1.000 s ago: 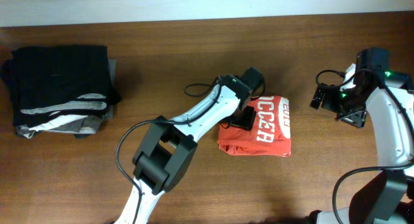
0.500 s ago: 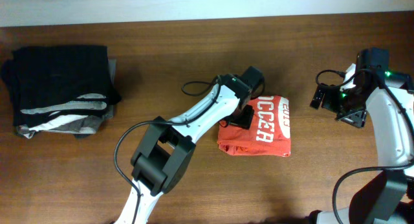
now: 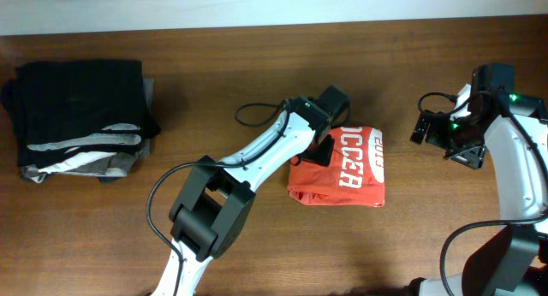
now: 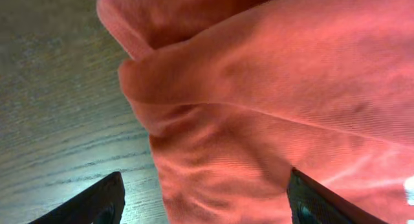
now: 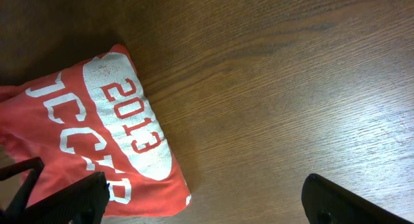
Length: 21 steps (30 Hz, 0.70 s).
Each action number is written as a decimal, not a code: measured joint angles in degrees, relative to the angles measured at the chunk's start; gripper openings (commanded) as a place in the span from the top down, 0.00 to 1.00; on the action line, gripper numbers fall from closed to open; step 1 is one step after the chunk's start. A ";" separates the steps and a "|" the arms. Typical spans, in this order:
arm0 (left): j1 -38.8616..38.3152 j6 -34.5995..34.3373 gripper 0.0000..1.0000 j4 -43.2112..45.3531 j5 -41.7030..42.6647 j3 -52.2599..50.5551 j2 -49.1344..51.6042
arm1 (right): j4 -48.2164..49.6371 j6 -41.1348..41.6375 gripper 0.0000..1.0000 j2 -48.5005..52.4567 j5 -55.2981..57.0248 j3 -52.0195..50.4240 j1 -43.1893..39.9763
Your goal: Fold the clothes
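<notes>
The clothes, one orange-red T-shirt (image 3: pixel 347 172) with white lettering up, lie folded in a small rectangle right of the table's middle. My left gripper (image 3: pixel 318 153) is low over its upper left edge. In the left wrist view the fabric (image 4: pixel 259 88) fills the gap between the fingers (image 4: pixel 103 201), which stand wide apart and open, with no pinch showing. My right gripper (image 3: pixel 458 146) hangs open above bare wood to the right of the shirt. The right wrist view shows the shirt's printed edge (image 5: pixel 97 140) off to the left of that gripper (image 5: pixel 207 201).
A stack of folded black, grey and white garments (image 3: pixel 81 116) sits at the far left. A black cable loop (image 3: pixel 253 116) lies beside the left arm. Bare wooden table (image 3: pixel 214 74) separates the stack from the shirt.
The left gripper's fingers have spread slightly wider at the shirt's edge and the left arm's elbow has drifted a little left. The shirt and the right arm have not moved.
</notes>
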 measured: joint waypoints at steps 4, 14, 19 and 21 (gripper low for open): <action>0.00 -1.22 0.18 1.16 0.02 -2.43 0.00 | 0.00 0.04 0.01 0.00 0.00 0.00 0.02; 0.07 -2.23 0.17 2.47 -0.04 -4.35 -0.44 | 0.00 0.04 0.01 0.00 0.00 0.00 0.02; 1.31 -2.34 0.13 -1.11 1.09 -3.26 -1.49 | 0.00 0.02 0.01 0.00 0.00 0.00 0.02; 2.16 -2.93 0.06 -1.88 3.61 -2.80 -2.69 | 0.00 0.02 0.01 0.00 0.00 0.00 0.02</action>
